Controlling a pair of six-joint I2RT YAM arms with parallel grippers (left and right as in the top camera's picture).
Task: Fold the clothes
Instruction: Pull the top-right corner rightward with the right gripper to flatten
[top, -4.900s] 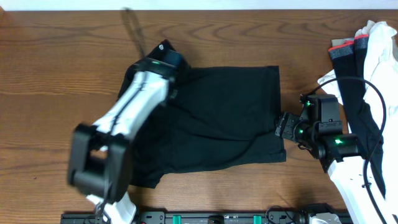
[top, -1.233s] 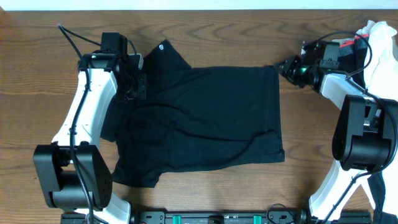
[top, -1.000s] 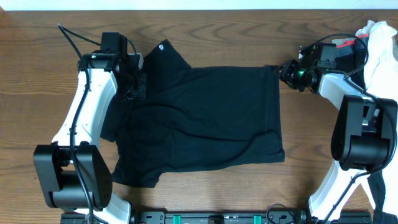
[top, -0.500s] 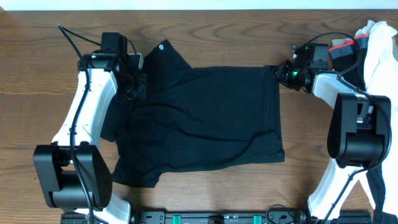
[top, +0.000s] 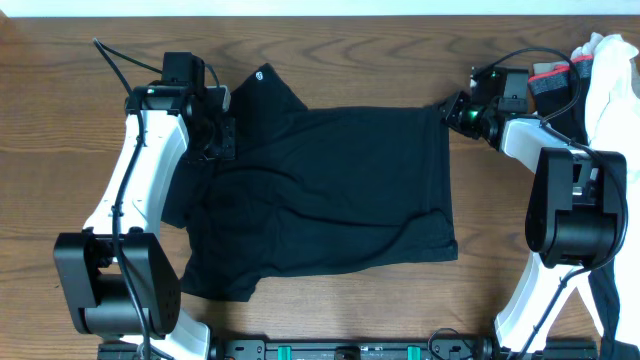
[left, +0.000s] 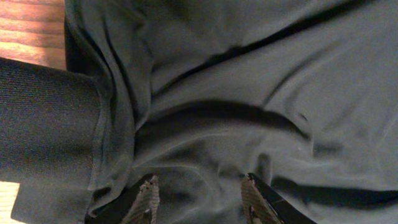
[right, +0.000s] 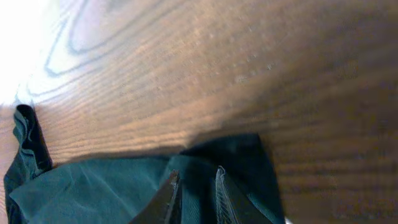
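Observation:
The clothes, a black T-shirt (top: 340, 190), lie spread on the wooden table with a small white logo (top: 263, 74) at the upper left. My left gripper (top: 222, 135) hovers above the shirt's upper left part. In the left wrist view its fingers stand apart above rumpled fabric (left: 249, 93), and the left gripper (left: 200, 199) is open. My right gripper (top: 452, 112) is at the shirt's top right corner. In the right wrist view the right gripper (right: 194, 180) has its jaws narrowed around that corner (right: 249, 162), with a small gap still showing.
At the far right lie a black garment with a grey-and-red band (top: 556, 85) and a white cloth (top: 612, 75), close behind my right arm. Bare wood (top: 60, 150) surrounds the shirt. A black rail (top: 350, 350) runs along the front edge.
My right gripper moved toward the table's far edge, onto the shirt's top right corner and its jaws narrowed. The left arm moved and turned, and the shirt's left side shifted.

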